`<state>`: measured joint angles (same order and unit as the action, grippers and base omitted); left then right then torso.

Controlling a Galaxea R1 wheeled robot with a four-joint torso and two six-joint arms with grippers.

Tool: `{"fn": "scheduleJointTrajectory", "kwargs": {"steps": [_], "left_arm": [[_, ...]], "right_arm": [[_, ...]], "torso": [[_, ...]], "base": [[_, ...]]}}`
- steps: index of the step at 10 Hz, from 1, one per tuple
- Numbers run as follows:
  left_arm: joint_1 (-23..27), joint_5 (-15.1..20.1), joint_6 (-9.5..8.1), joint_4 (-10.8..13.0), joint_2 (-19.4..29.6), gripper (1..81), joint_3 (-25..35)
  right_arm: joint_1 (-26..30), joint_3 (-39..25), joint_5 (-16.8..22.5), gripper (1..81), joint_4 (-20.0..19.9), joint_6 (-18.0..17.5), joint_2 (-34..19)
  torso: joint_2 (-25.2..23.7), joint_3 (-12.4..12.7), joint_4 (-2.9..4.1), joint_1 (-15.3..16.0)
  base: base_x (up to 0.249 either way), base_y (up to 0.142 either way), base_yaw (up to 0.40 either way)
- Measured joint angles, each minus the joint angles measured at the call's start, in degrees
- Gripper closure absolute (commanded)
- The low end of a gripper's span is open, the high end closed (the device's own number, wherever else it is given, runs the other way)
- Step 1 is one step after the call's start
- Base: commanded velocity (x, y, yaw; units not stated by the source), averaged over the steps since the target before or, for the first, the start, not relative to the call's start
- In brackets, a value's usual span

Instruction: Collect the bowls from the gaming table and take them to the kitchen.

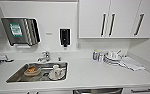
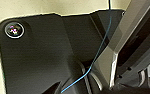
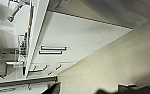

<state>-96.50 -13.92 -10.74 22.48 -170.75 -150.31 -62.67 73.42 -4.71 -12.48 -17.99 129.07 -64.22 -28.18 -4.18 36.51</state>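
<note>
I am facing the kitchen (image 1: pixel 91 72), looking down from my head camera on a white worktop (image 1: pixel 96 75) that runs the full width in front of me. Set into it on my left is a steel sink (image 1: pixel 16 76) with a tap (image 1: pixel 44 57) behind it; inside the basin lie a white mug (image 1: pixel 56 70) on a plate and, beside it, what looks like a shallow dish holding something orange (image 1: pixel 32 70), though it is too blurred for me to be sure. On the wall above hang a steel paper-towel dispenser (image 1: pixel 21 31) and, to its right, a black soap dispenser (image 1: pixel 65 37). White upper cabinets (image 1: pixel 116 18) with dark bar handles fill the right of the wall. Beneath them, near the corner, stand a small bottle (image 1: pixel 95 55), stacked plates (image 1: pixel 112 58) and a folded cloth (image 1: pixel 132 64). My right wrist camera shows white cupboard fronts (image 3: pixel 73 42) with bar handles and pale floor (image 3: pixel 111 70). Whether my fingers on either hand are spread or closed, I cannot tell.
</note>
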Motion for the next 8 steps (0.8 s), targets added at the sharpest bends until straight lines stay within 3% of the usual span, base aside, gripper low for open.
{"fn": "scheduleJointTrajectory", "kwargs": {"steps": [3, 8], "left_arm": [[0.2, -5.5, 0.00, 0.0, 0.0, 1.0, -2.8], [2.0, -6.2, -0.02, 0.0, 0.1, 1.0, -3.1]], "right_arm": [[-6.9, 8.5, 0.6, 1.0, 8.6, 0.6, 2.3], [-18.0, 35.7, 0.6, 1.0, 21.0, 1.5, 9.0]], "torso": [[0.0, 0.0, 0.00, 0.0], [0.0, 0.0, 0.00, 0.0]], "base": [[0.000, 0.000, 0.000], [0.000, 0.000, 0.000]]}}
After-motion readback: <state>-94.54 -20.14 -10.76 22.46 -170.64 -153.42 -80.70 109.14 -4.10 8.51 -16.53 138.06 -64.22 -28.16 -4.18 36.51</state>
